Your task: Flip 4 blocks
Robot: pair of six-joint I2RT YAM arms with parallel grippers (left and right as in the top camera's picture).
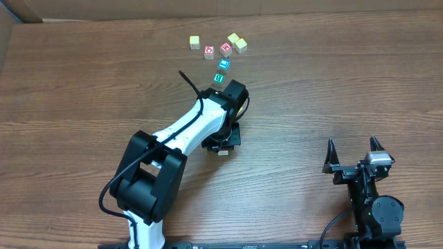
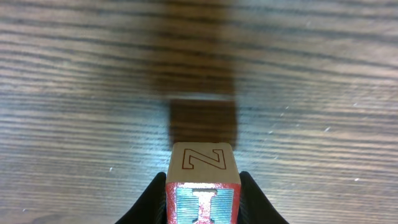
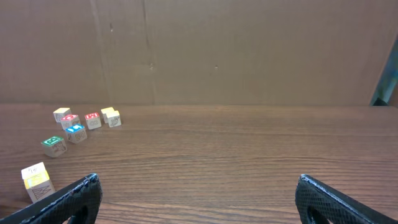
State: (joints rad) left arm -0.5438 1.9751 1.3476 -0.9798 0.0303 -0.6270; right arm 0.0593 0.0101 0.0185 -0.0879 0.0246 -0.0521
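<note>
My left gripper point(image 2: 203, 185) is shut on a wooden block point(image 2: 203, 159), with a black finger pressed on each side. The block shows a pale face with a red N and a red-framed blue face with an I. It hangs above the table over its own shadow. From overhead, the left gripper point(image 1: 221, 144) is at mid-table and only a sliver of the block point(image 1: 223, 151) shows. More blocks lie beyond it: green point(image 1: 219, 79), blue point(image 1: 223, 64), red point(image 1: 225, 48) and yellow point(image 1: 194, 42). My right gripper point(image 1: 354, 146) is open and empty near the front right, its fingers spread wide in its wrist view point(image 3: 199, 186).
A cube with a red ring point(image 1: 209, 52) and two more pale-yellow cubes point(image 1: 237, 43) lie in the same far cluster point(image 3: 87, 121). A yellow-faced cube point(image 3: 35, 180) shows low at the left of the right wrist view. A cardboard wall point(image 3: 249, 50) closes the table's far side.
</note>
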